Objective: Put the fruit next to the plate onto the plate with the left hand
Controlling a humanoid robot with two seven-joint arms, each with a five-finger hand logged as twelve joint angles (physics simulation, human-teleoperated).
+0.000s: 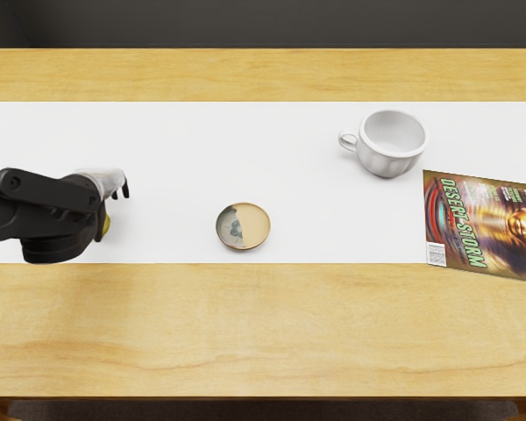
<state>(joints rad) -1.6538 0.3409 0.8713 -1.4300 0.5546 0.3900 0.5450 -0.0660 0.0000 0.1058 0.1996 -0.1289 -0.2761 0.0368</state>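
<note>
Item 1: small round plate [243,225], tan rim, grey-and-cream centre, on a white runner [245,132] across the wooden table [263,324].
Item 2: yellow fruit [106,224], at the plate's 9 o'clock, well apart from it; only a sliver shows under the arm.
Item 3: left hand [105,186], over the fruit; whether it grips the fruit cannot be told.
Item 4: white cup [387,142], at the plate's 2 o'clock, upright.
Item 5: magazine [486,224], at the plate's 3 o'clock, flat.
</note>
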